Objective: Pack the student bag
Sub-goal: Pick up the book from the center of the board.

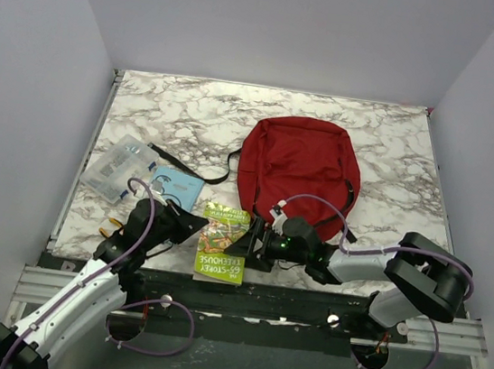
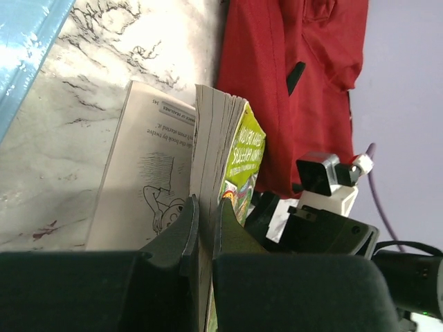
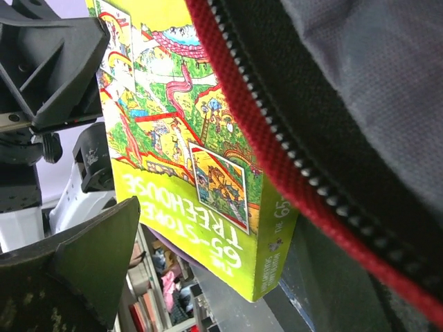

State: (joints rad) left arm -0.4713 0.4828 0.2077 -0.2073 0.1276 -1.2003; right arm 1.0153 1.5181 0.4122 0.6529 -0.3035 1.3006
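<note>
**A:** Where's the student bag?

**B:** Lying flat mid-table, rounded top toward 12 o'clock, zip edge at 6, facing the arms.

**A:** How would it handle?

**B:** Soft cloth, slumped, probably light. I'd expect the mouth to fall closed unless something holds it. The zip rim or a black strap looks the best place to grab, since the panels would only bunch up.

**A:** Claws?

**B:** The left gripper is clenched on a sheaf of the book's pages, so the cover hangs apart. The right gripper is spread wide, grasping nothing, between the book and the bag's mouth.

**A:** Count?

**B:** One bag. One book, at 7 o'clock from the bag. One clear pouch and one blue packet, both out at 9. Two arms.
</note>
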